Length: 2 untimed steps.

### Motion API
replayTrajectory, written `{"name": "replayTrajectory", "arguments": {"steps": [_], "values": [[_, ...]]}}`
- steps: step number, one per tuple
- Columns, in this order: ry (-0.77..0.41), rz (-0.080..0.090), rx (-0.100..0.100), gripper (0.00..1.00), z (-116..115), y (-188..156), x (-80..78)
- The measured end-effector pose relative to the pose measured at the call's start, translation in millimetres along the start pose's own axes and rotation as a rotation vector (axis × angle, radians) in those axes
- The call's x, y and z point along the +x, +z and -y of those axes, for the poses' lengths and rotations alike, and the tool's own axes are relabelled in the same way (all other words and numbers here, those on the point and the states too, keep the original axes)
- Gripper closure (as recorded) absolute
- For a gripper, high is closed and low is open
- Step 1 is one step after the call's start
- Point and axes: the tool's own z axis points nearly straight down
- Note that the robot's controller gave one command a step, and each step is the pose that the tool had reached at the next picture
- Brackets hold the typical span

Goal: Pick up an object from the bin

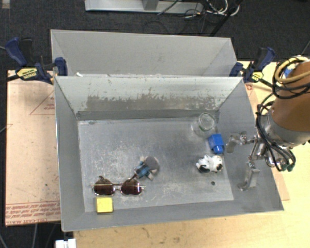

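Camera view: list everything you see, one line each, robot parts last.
Bin: one, grey metal, centre of the view.
Sunglasses: one pair, dark frame, brownish lenses, front left of the bin floor.
Block: one, yellow, front left corner, in front of the sunglasses.
Small thing: one, blue and grey, just behind the sunglasses; kind unclear.
Cup: one, clear, back right of the floor.
Blue piece: one, blue, in front of the cup.
Toy animal: one, black and white, in front of the blue piece.
Claw: one, metal, over the bin's right wall.
Arm: one, orange-brown cover with cables, right of the bin.
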Motion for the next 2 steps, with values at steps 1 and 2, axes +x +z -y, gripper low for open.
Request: {"name": "replayTrajectory", "arguments": {"steps": [1, 2], "values": [[-0.004, 0.008, 0.002, 0.00, -1, -4, -1.7], [0.062, 0.014, 0.001, 0.00, 6, 81, -31.4]]}}
